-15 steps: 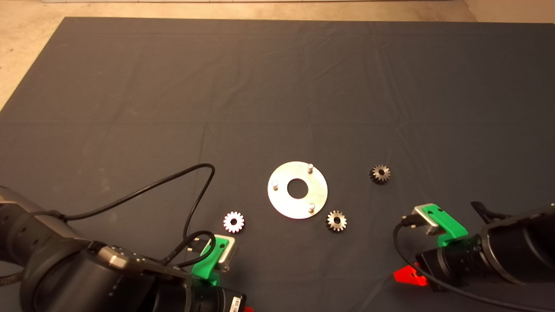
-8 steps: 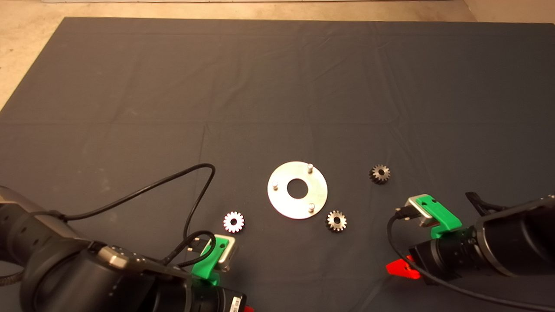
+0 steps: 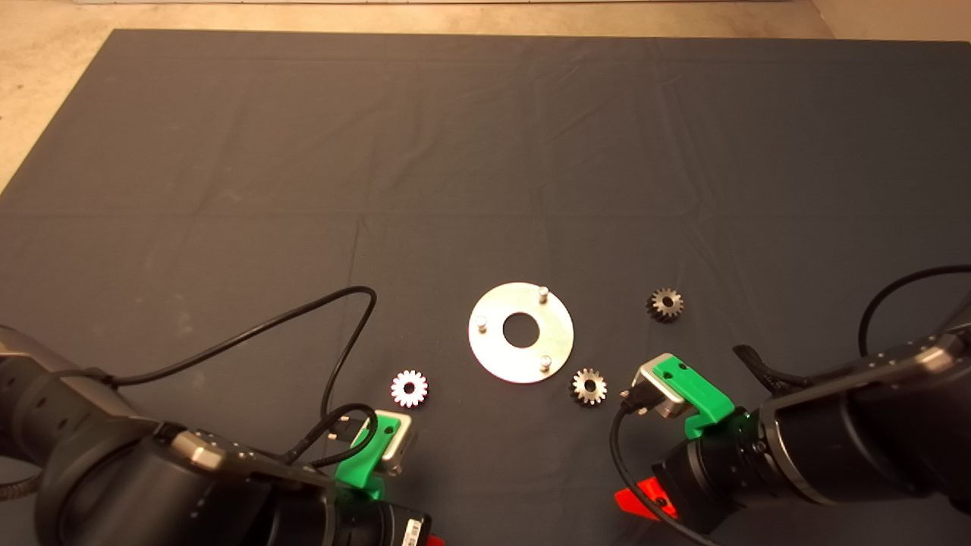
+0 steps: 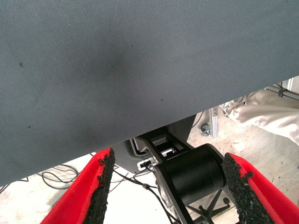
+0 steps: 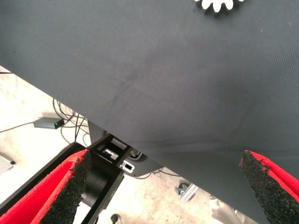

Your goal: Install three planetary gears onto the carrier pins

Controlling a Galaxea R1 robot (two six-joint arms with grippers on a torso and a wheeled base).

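Shiny flat steel disc (image 3: 520, 332) with three upright carrier pins (image 3: 542, 290), all bare. Three toothed planetary gears (image 3: 589, 387) lie flat on woven dark mat (image 3: 379, 152) beside disc. Right gripper (image 5: 163, 191) near-right, pads wide apart. Left gripper (image 4: 170, 189) near-left, part open.

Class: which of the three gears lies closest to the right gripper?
The gear just below-right of the disc, beside its nearest pin; the other two lie farther off.
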